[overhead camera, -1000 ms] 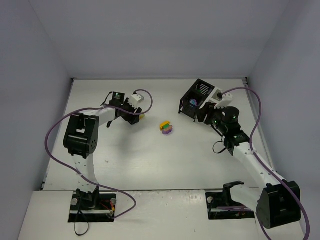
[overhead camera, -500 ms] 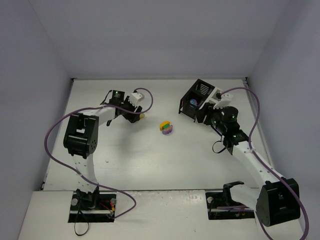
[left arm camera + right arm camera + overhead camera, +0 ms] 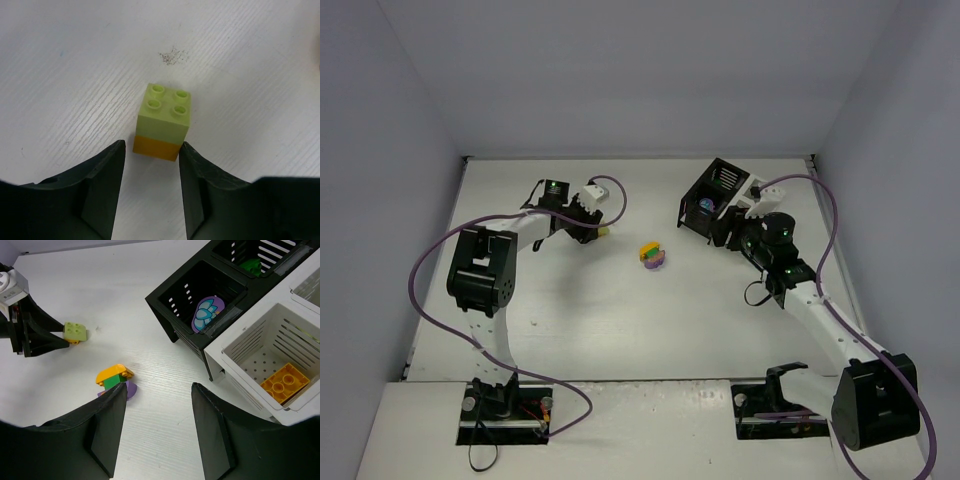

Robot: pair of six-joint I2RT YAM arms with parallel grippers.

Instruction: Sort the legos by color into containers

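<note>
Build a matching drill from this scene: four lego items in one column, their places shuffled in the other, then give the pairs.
Items:
1. lime-on-orange stack
2. purple piece
3. flat orange brick
4. orange, green and purple pile

Places:
A. inside the white bin
B. alone in the middle of the table
C. inside the black bin
D. on the table at the left tool's fingertips

Pairs: 1-D, 2-C, 3-A, 4-B.
</note>
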